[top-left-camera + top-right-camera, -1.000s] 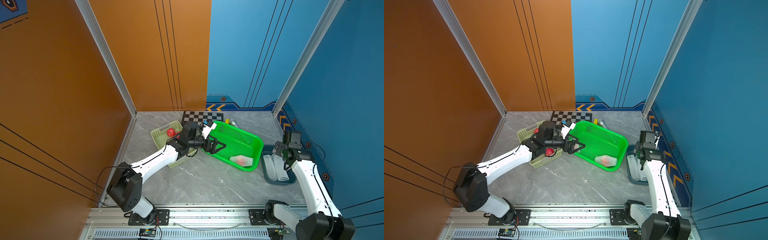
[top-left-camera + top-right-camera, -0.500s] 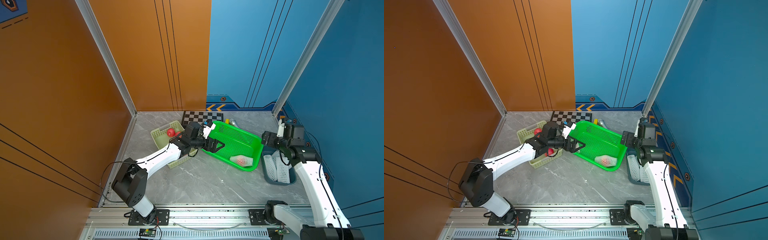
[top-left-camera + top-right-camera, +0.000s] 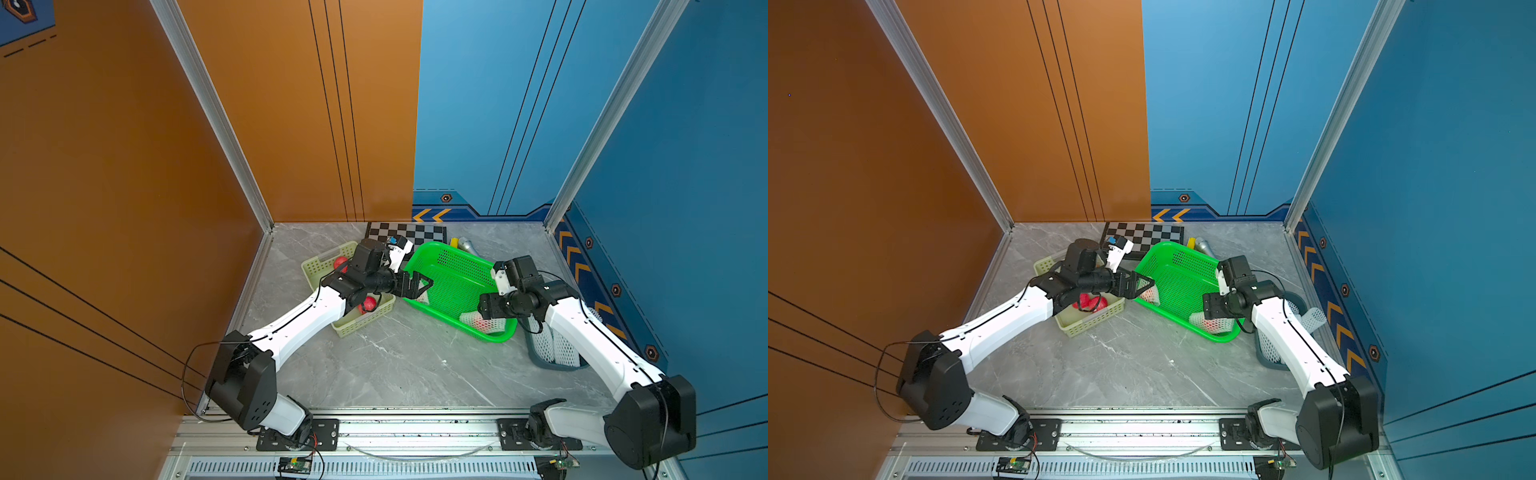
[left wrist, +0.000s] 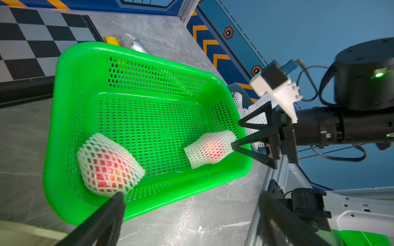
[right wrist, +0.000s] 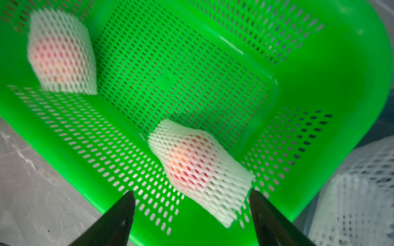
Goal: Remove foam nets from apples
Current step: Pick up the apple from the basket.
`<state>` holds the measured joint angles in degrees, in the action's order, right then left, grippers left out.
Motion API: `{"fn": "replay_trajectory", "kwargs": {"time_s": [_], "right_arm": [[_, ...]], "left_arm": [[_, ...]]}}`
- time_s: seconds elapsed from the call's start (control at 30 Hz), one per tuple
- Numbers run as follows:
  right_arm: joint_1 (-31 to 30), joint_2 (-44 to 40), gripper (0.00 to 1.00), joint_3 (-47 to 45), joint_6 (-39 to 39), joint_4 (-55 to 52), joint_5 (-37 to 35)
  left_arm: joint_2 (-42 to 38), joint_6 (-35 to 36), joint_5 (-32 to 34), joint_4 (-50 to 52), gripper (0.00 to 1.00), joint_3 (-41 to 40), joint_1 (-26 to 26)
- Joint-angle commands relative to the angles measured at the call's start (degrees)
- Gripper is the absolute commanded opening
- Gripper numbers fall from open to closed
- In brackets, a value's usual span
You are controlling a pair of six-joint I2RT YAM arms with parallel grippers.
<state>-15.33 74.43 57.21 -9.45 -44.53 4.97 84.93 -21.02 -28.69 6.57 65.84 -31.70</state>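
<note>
Two apples in white foam nets lie in the green basket. One netted apple sits in the corner near my left gripper, which is open; one of its fingers is beside that net. The other netted apple lies in the basket's near right corner. My right gripper is open, its jaws either side of that net's loose end. In both top views the right gripper reaches into the basket from the right. Bare red apples lie in a pale basket.
A dark bin at the right wall holds empty foam nets. A checkerboard, a grey microphone-like object and a yellow item lie behind the green basket. The left arm reaches over the pale basket.
The right arm has swung left from the bin to the green basket, bringing its gripper down to the netted apple there. The left gripper has stayed at the basket's left corner.
</note>
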Motion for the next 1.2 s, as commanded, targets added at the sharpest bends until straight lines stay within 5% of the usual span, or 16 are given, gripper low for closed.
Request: {"fn": "replay_trajectory", "kwargs": {"time_s": [0.0,0.27,0.57,1.17], "right_arm": [[-1.38,2.11,0.81,-1.37,-0.77,-1.99,-2.87],[-3.12,7.14,0.5,-0.83,-1.39,0.64,-5.8],[-4.12,9.23,0.0,1.09,-1.44,1.5,-5.97],[-11.71,-11.53,0.0,3.43,-1.38,3.4,-0.86]], "left_arm": [[-1.72,-1.02,0.07,1.95,0.98,-1.41,0.93],[-5.38,-0.87,2.56,2.92,0.98,-3.03,1.38],[-8.27,-0.69,3.79,3.1,0.98,-5.1,2.24],[-15.62,1.57,7.97,3.72,0.98,-8.71,5.8]]}}
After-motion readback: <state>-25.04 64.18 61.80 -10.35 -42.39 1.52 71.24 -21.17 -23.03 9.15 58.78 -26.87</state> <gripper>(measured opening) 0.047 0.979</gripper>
